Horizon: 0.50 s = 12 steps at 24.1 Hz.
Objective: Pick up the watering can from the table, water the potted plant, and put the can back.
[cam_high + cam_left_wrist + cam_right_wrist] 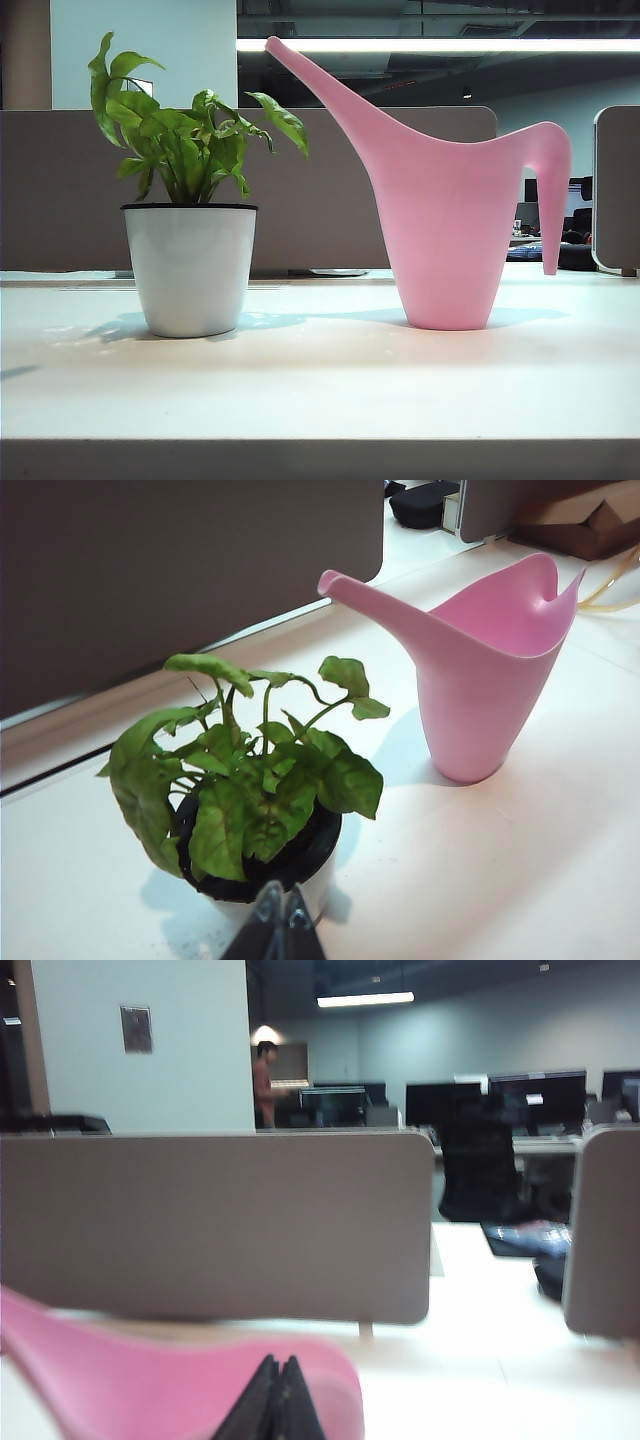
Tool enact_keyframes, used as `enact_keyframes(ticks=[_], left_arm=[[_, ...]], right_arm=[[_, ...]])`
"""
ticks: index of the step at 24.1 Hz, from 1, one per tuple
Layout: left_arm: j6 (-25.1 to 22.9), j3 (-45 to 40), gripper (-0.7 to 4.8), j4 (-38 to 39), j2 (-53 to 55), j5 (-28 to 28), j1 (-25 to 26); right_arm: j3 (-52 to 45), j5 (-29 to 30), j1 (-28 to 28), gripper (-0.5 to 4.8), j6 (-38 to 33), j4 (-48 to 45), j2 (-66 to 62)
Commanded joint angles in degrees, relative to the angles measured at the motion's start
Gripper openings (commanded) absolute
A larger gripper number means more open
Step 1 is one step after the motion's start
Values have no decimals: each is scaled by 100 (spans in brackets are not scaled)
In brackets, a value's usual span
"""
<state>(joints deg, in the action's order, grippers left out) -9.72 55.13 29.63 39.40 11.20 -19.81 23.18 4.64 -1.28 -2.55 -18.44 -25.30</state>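
Exterior view shows the table (pixel 320 390) bearing the plant (pixel 190 200) left and the can (pixel 450 230) right, apart, both upright. Left gripper (pixel 277 920) hangs clenched above the plant's near side. Right gripper (pixel 275 1400), clenched and empty, hovers over the can.

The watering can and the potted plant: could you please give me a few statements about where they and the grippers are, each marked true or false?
1. The watering can stands upright on the table. True.
2. Its spout points away from the potted plant. False: it points toward the plant.
3. The right gripper is shut and empty, above the can. True.
4. The left gripper holds the can. False: it is shut beside the plant's pot, holding nothing.
5. The can touches the pot. False: they stand apart.
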Motion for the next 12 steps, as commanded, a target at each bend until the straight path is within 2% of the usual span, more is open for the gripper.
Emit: enact_keyframes(ticks=[1, 3, 6, 9, 11, 12], left_arm=[[-81, -214, -6, -251, -120, 17, 11], [-79, -608, -6, -420, -374, 20, 11], [-55, -1250, -6, -1043, -837, -4, 11], [236, -1908, -6, -1727, -1233, -122, 11], [254, -2186, -6, -1945, -1340, -313, 11], [332, -2404, -6, -2092, -1405, -372, 11]], right_arm=[[2, -4, -4, -5, 2, 1364, 1027], [7, -4, -2, -5, 0, 2277, 1687], [4, -4, -2, -5, 2, 3084, 2162], [0, -2, -2, -5, 4, 3528, 2275], [-4, -2, -2, -5, 59, 3630, 2273], [-7, -4, -4, -5, 389, 3733, 2273]])
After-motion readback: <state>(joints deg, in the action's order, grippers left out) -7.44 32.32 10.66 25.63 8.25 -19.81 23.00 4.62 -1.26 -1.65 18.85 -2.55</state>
